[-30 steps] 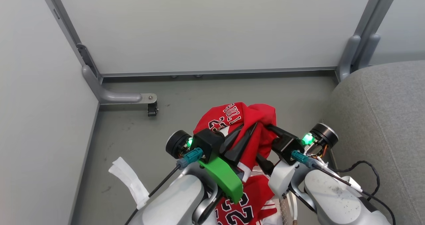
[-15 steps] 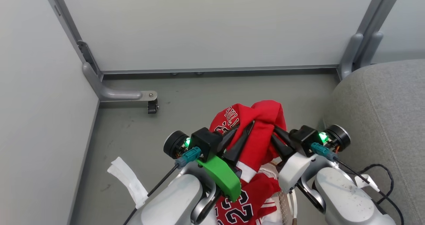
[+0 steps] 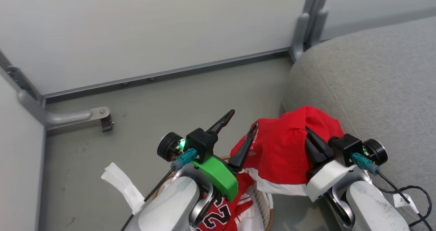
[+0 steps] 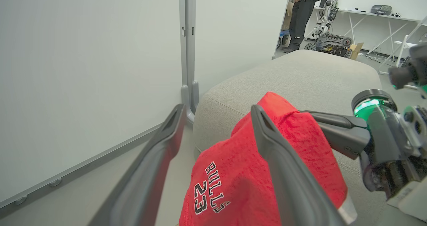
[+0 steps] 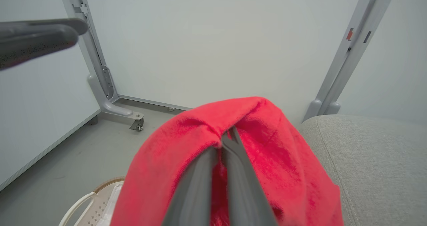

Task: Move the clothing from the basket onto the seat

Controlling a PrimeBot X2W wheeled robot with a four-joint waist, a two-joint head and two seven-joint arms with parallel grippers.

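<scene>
A red jersey (image 3: 282,149) hangs bunched from my right gripper (image 3: 308,132), which is shut on its fabric just left of the grey seat (image 3: 368,81). In the right wrist view the two fingers (image 5: 200,179) meet inside the red cloth (image 5: 273,152). My left gripper (image 3: 244,118) stands open beside the jersey, one finger touching its left edge. The left wrist view shows its fingers spread, with the "BULLS 23" print (image 4: 210,189) between them. Another red jersey (image 3: 221,217) lies in the basket (image 3: 269,207) below my arms.
White partition panels close off the back and left, with a metal foot and caster (image 3: 105,123) on the grey floor. A black cable (image 3: 408,193) trails by my right arm. Far beyond the seat (image 4: 300,76) stand a person (image 4: 302,12) and another robot (image 4: 327,36).
My left gripper has opened and let go of the jersey. My right gripper has shut on it and carried it right, toward the seat. The head camera has turned right.
</scene>
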